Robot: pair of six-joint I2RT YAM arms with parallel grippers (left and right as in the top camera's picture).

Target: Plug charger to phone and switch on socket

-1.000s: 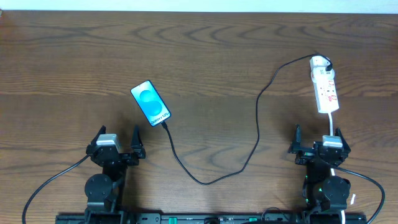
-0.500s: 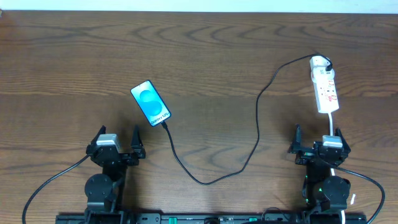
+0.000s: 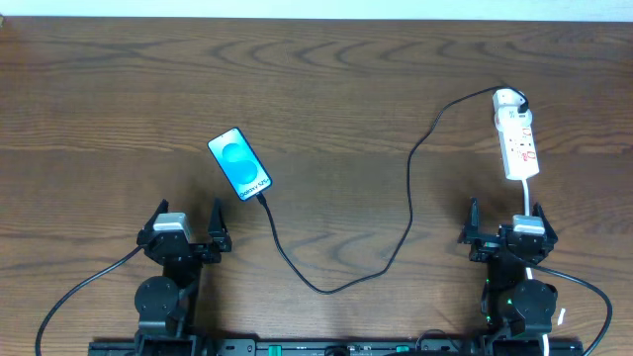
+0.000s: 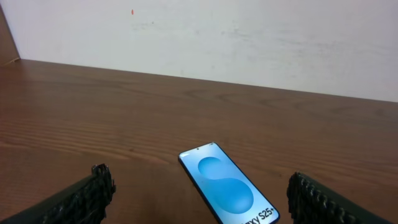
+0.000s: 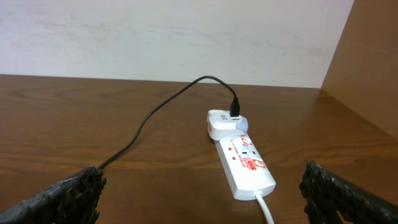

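The phone (image 3: 238, 163) lies flat and tilted on the wooden table, its blue screen lit; it also shows in the left wrist view (image 4: 227, 191). The charger (image 3: 409, 188), a thin black cable, runs from a white adapter (image 5: 221, 124) at the far end of the socket (image 3: 518, 138) and loops down to the phone's near end. Its tip touches that end; I cannot tell if it is seated. The socket (image 5: 245, 165) shows red-marked switches. My left gripper (image 3: 188, 220) stands open, short of the phone. My right gripper (image 3: 505, 220) stands open just short of the socket, holding nothing.
The socket's white cord (image 3: 524, 193) runs back toward the right arm and passes under the right gripper (image 5: 323, 193). The cable's loop (image 3: 326, 287) lies between the two arms. A pale wall (image 4: 249, 37) borders the table's far edge.
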